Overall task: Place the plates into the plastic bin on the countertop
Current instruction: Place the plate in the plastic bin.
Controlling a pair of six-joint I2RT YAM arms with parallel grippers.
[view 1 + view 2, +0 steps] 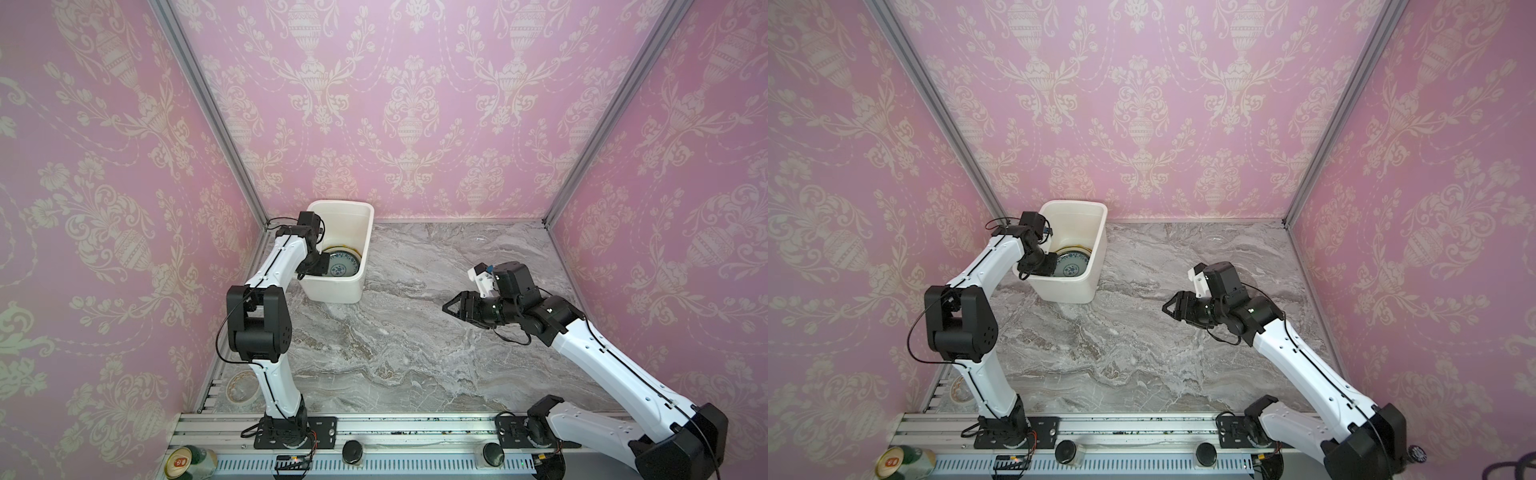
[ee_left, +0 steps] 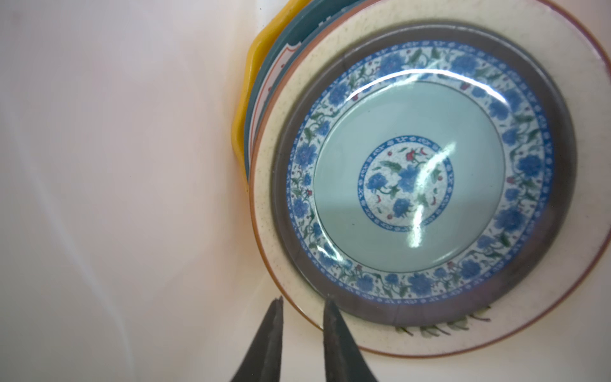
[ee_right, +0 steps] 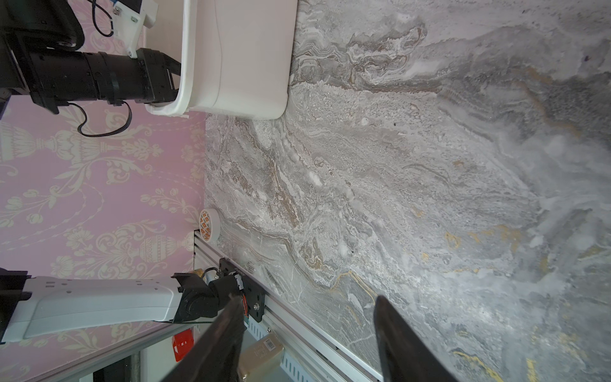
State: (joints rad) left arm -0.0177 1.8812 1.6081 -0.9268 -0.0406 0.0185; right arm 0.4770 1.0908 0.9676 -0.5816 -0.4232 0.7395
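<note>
Inside bin (image 1: 332, 291), centre-left of top view: plates (image 2: 410, 185) stacked flat, just beyond left gripper (image 2: 304, 299), fingers (image 2: 334, 330) narrowly parted, empty. Open, empty right gripper (image 1: 451, 306) nearer faint glassy disc (image 1: 478, 239), maybe plate, on countertop (image 1: 415, 353).

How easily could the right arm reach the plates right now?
Probably not easily: the left gripper sits inside the plastic bin right over the plates, while the right gripper hangs open above the countertop.
</note>
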